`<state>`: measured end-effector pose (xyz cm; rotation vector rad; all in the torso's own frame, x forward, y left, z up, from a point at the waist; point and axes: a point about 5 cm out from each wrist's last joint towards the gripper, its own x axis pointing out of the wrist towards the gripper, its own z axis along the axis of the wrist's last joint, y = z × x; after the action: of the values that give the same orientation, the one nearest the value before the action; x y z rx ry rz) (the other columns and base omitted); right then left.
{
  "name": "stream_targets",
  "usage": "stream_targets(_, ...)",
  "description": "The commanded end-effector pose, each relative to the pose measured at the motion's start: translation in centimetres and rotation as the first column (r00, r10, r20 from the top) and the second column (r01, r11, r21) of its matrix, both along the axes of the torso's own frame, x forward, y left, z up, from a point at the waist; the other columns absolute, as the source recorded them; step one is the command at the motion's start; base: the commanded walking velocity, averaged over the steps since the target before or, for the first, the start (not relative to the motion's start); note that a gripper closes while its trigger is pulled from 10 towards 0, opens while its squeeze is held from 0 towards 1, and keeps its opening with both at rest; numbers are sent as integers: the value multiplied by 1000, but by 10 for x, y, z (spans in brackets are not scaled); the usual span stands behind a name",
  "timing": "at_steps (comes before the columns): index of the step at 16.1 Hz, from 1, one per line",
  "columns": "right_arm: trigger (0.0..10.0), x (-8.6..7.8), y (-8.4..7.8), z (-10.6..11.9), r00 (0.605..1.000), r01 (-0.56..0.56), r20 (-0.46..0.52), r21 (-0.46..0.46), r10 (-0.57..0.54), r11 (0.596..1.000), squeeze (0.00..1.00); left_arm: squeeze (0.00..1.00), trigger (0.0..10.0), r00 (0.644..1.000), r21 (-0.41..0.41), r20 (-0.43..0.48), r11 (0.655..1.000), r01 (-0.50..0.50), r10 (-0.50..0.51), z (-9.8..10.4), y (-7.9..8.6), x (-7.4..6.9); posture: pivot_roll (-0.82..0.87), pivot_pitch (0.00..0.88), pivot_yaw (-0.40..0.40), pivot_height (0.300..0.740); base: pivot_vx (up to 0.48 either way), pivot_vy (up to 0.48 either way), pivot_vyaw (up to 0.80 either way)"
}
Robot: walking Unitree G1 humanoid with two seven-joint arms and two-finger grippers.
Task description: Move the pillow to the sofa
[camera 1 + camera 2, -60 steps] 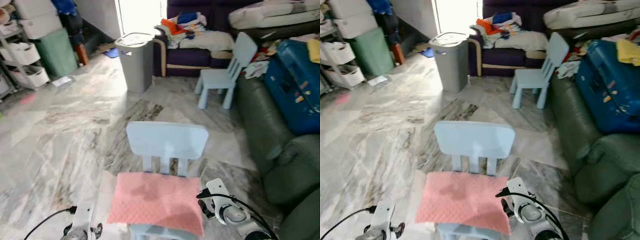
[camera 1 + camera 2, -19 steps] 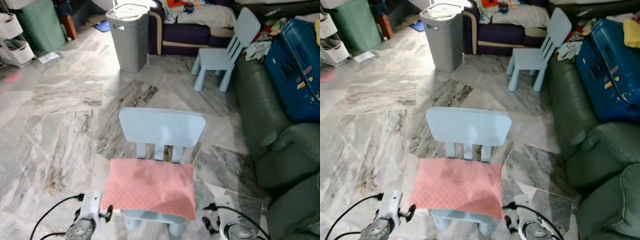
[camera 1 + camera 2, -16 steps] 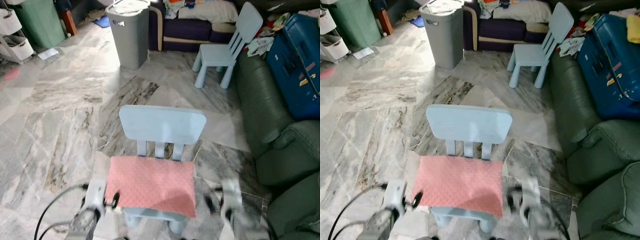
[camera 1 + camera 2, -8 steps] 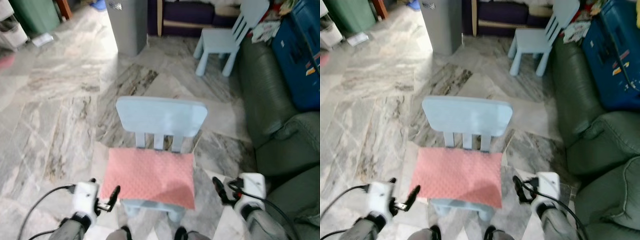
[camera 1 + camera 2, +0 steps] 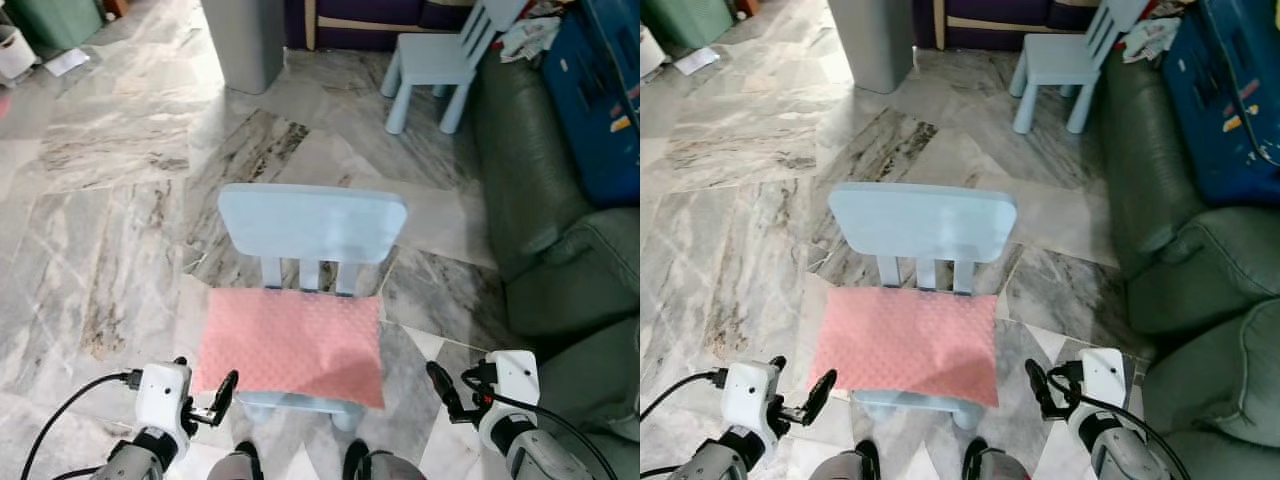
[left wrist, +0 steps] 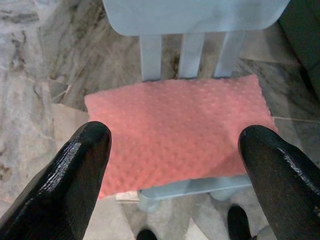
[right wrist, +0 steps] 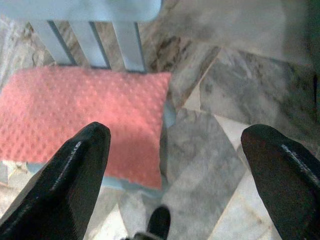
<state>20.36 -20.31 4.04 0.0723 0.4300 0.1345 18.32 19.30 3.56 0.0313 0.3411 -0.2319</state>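
Both arms have risen to flank the flat pink dimpled pillow [image 5: 290,343] lying mid-frame on the pale blue plastic child's chair [image 5: 312,226]; left gripper [image 5: 222,392] and right gripper [image 5: 440,385] gape wide, empty.

A grey-veined marble tile floor [image 5: 110,190] carries a small pale-blue plastic child's chair [image 5: 312,226], and a flat pink dimpled pillow [image 5: 291,345] lies directly on that chair's seat, covering it nearly edge to edge. Beyond the chair stand a grey plastic bin [image 5: 243,40] and a second pale-blue child's chair [image 5: 440,62], while a dark green leather sofa [image 5: 545,250] stands to its right.
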Motion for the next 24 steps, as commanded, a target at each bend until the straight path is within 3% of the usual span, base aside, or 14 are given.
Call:
stream_targets(1, 10000, -5, 2, 0, 1000, -12, -21, 8, 12, 1000, 0, 0, 10000, 1000, 1, -29, 1000, -12, 12, -1, 2, -5, 1, 268, -14, 740, 0, 0, 0)
stream_targets(24, 10000, 2, 15, 7, 997, -80, -19, 23, 81, 996, 0, 0, 10000, 997, -1, -68, 999, -41, 41, 1, 5, -3, 5, 275, -15, 731, 0, 0, 0)
